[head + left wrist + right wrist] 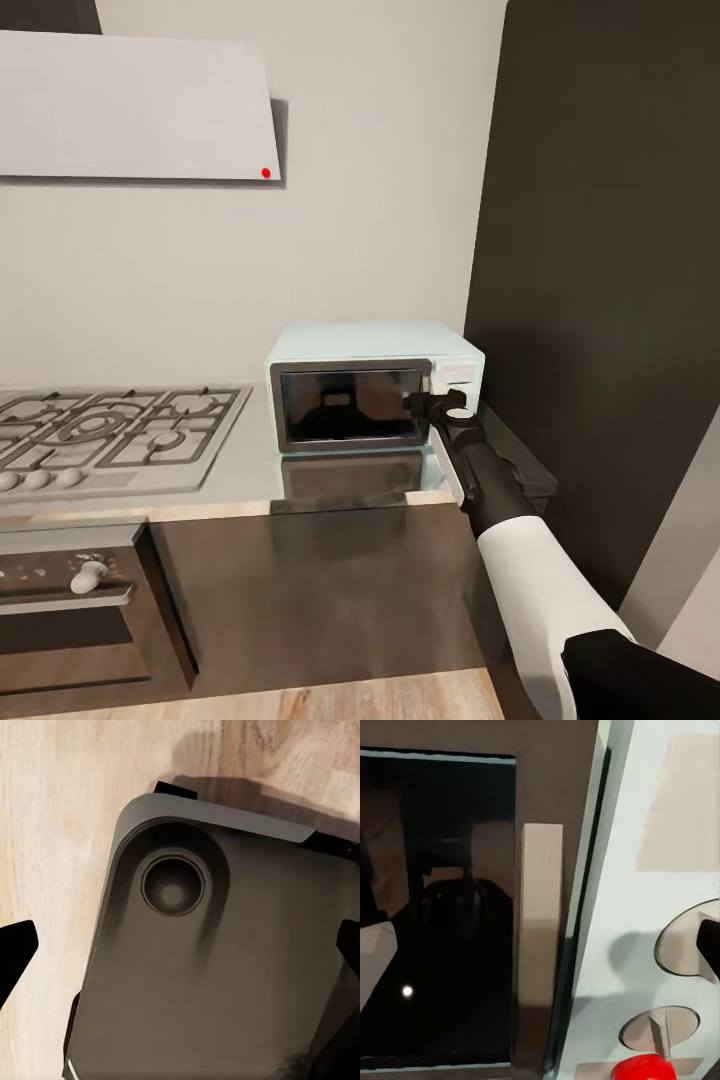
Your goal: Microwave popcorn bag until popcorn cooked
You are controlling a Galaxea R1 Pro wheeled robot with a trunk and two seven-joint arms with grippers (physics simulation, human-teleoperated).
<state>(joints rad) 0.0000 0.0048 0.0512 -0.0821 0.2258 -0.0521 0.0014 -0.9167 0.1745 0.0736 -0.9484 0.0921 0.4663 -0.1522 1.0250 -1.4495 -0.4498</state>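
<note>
The pale mint-blue microwave [372, 385] stands on the grey countertop [250, 470] against the wall, its dark glass door shut. My right gripper [430, 403] is held up against its front, where the door meets the white knob panel. In the right wrist view the gripper [540, 945] is open, with the door's pale handle strip [542, 915] straight ahead between the fingers. Beside it are the panel [630, 870], two knobs and a red button [643, 1069]. My left gripper [180, 952] is open and empty, pointing down at the robot's base. The popcorn bag and the popcorn are out of view.
A steel gas hob [110, 430] lies left of the microwave, with a black built-in oven [70, 600] below it. A white hood [130, 105] hangs above. A tall dark cabinet [610, 250] closes off the right side. The floor [52, 832] is wood.
</note>
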